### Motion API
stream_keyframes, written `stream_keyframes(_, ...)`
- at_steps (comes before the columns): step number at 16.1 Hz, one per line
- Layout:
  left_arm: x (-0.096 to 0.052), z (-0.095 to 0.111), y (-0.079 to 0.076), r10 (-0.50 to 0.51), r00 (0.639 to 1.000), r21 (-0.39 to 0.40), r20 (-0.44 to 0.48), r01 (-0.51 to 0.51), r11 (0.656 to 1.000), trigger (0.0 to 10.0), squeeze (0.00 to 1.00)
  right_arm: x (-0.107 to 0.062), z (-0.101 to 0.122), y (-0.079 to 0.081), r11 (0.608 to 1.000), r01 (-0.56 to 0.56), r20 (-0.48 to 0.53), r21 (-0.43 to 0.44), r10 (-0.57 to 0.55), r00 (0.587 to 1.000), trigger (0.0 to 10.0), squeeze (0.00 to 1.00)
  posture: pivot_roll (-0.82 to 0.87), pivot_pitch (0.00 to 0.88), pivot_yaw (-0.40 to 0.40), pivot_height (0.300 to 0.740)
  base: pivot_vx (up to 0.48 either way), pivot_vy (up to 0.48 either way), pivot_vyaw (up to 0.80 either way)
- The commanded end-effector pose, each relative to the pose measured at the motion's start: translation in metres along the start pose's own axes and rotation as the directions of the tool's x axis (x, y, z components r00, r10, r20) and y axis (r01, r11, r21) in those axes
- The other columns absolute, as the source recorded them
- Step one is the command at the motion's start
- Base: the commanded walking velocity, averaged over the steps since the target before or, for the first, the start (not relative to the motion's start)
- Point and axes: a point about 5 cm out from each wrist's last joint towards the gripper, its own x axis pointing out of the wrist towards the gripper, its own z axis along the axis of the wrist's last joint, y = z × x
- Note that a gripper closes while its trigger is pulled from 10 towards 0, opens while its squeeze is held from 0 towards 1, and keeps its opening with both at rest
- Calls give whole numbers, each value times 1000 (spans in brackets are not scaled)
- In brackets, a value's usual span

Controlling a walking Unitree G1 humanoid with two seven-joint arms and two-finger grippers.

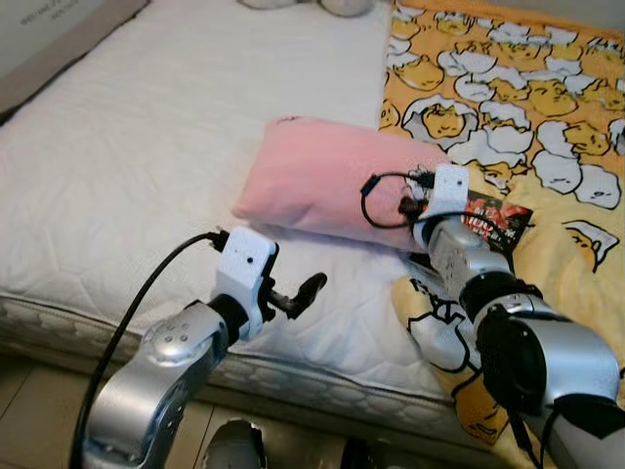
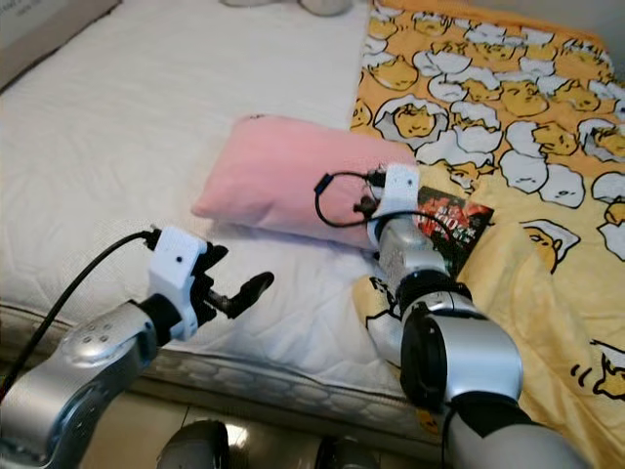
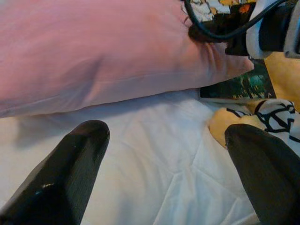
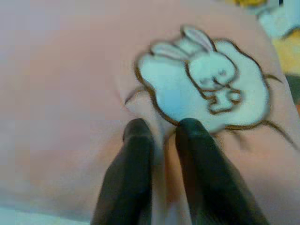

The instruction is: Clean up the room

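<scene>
White quilted bed (image 1: pixel 146 166) runs from the near edge to the far side, where a yellow blanket (image 1: pixel 547 117) printed with cartoon eggs covers its right part. Closest, over the near edge, the left end effector (image 1: pixel 293 293) hovers released, fingers spread above the sheet. Beyond it, mid-bed, lies a pink pillow (image 1: pixel 312 176) with a white rabbit print (image 4: pixel 201 89). The right end effector (image 4: pixel 161 133) pinches a fold of the pillow at its right end, beside a dark packet (image 1: pixel 498 217) on the blanket.
</scene>
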Motion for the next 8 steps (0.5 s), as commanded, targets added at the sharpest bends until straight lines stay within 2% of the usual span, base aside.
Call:
stream_keyframes(1, 6, 0, -2, -18, 1000, 9, 9, 18, 1000, 10000, 0, 1, 20, -3, 1000, -12, 73, 15, 11, 997, 0, 0, 230, 14, -79, 740, 0, 0, 0)
stream_keyframes(6, 21, 2, 3, -25, 999, 12, 43, 25, 1000, 10000, 0, -2, 42, 8, 990, -139, 211, 3, 135, 968, 0, 0, 164, 0, -71, 740, 0, 0, 0)
stream_keyframes(8, 25, 2, 5, -30, 998, 12, 52, 29, 1000, 10000, 0, -7, 38, 13, 981, -193, 237, -8, 190, 953, 0, 0, 141, 0, -69, 740, 0, 0, 0)
